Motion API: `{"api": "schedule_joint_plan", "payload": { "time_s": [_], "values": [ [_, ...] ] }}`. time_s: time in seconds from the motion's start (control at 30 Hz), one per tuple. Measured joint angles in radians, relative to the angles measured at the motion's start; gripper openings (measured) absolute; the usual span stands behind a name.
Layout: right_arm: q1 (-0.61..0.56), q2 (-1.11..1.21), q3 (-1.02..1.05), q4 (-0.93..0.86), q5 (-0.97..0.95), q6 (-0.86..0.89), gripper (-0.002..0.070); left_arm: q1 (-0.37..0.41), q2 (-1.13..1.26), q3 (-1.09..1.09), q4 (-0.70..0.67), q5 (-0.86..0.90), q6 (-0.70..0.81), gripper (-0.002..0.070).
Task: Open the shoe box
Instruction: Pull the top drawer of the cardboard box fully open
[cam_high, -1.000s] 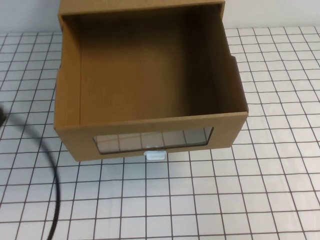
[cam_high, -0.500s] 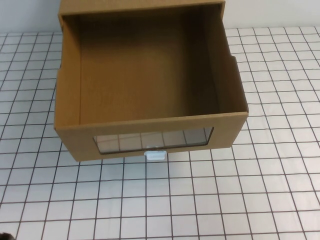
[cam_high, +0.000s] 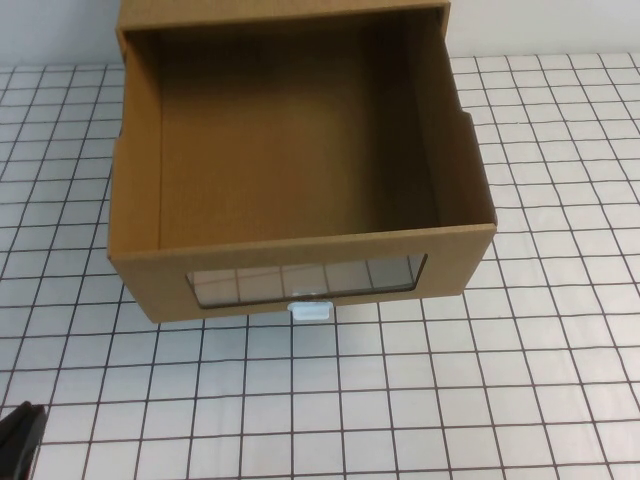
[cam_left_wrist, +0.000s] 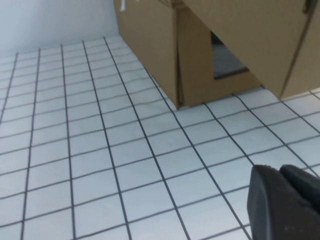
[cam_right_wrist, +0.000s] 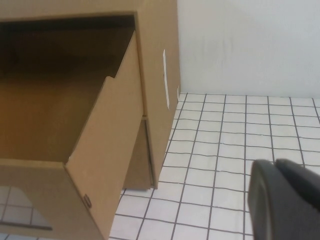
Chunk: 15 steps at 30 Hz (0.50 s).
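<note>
A: Box, where and which way?

B: Shoe box sits on the far middle of the gridded table. It's a drawer type. The drawer stands out of its sleeve toward the robot's side, top open, brown floor showing. The front panel with its window and white pull tab faces the robot. The slide line runs near to far. Can't tell the long axis for sure; it looks about as wide as deep.

A: Anything only the wrist views give?

B: The right wrist view shows the drawer's side wall coming out of the sleeve, a white strip on the sleeve's side, and a pale wall behind. The left wrist view shows the box's other corner low down, with the window seen edge-on. Only the high view has the tab.

A: Arms?

B: Left gripper is at the near left table corner, well apart from the box, low over the tiles, fingers pressed together. Right gripper is out of the high view. Its own camera puts it off the box's right side, apart from it, fingers closed on nothing.
</note>
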<state>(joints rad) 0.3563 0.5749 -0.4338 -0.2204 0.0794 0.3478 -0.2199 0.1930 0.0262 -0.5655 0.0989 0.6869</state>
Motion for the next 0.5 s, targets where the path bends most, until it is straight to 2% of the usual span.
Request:
{"api": "schedule_joint_plan", "payload": {
  "time_s": [0.5],
  "values": [
    [0.000, 0.000, 0.000, 0.004, -0.002, -0.002, -0.0013, 0.000, 0.000, 0.000, 0.000, 0.033, -0.002, -0.0002]
  ]
}}
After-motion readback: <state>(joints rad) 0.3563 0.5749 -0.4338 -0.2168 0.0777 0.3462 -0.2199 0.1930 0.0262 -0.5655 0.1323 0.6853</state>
